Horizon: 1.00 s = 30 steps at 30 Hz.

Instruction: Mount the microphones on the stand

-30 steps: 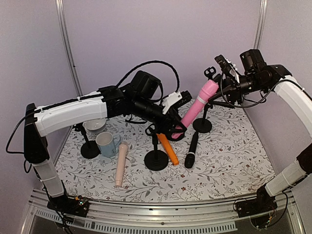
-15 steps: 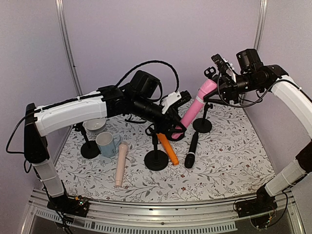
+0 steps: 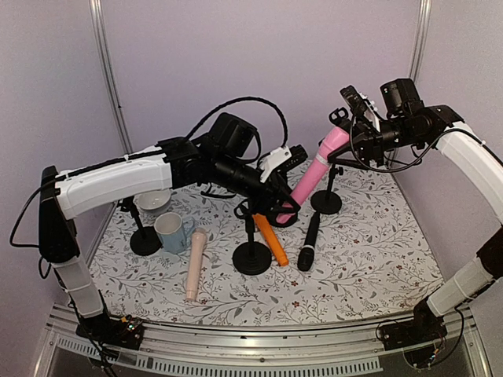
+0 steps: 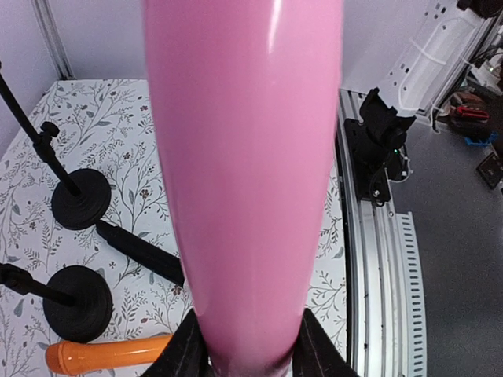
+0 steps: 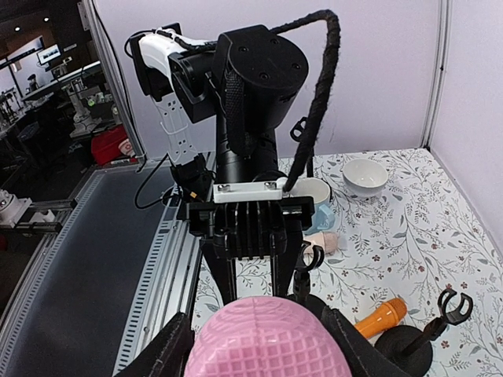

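Observation:
The bright pink microphone (image 3: 313,174) slants up in mid-air between both arms. My left gripper (image 3: 287,210) is shut on its lower end; the microphone's body fills the left wrist view (image 4: 244,157). My right gripper (image 3: 346,141) is closing on its rounded mesh head (image 5: 267,338), fingers at both sides. The far stand (image 3: 326,203) is just behind it, its clip (image 3: 339,117) empty. The orange microphone (image 3: 271,239) lies by the middle stand (image 3: 251,258). The black microphone (image 3: 308,242) and the beige-pink microphone (image 3: 194,263) lie on the cloth.
A third stand (image 3: 145,239) is at the left, beside a blue-and-white mug (image 3: 171,232) and a white bowl (image 3: 153,203). The floral cloth (image 3: 369,259) covers the table, walls on three sides. The left arm's cable (image 3: 251,102) loops above the centre.
My right gripper has moved left onto the pink microphone's head and is closing round it. The microphone's head has shifted slightly left. The left arm has barely moved.

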Each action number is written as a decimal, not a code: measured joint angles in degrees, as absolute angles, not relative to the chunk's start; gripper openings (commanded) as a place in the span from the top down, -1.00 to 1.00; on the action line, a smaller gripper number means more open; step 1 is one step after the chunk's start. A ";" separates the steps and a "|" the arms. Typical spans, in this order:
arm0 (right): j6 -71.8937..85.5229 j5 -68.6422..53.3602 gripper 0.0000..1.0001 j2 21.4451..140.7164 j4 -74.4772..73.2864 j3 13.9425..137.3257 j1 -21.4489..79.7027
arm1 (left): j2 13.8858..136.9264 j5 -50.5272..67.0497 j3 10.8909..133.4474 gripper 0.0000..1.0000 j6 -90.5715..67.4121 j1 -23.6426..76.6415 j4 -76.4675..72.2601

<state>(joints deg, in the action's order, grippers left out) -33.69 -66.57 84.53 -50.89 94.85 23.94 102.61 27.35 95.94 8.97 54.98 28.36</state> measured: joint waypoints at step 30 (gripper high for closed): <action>-23.09 -64.82 1.00 80.68 -40.21 89.30 22.76 | 66.96 -6.37 52.18 -0.09 -10.33 56.18 6.28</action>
<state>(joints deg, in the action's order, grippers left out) -23.09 -64.82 80.68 -40.21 89.30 22.76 66.96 -6.37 52.18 -10.33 56.18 6.28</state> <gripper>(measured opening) 0.444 0.557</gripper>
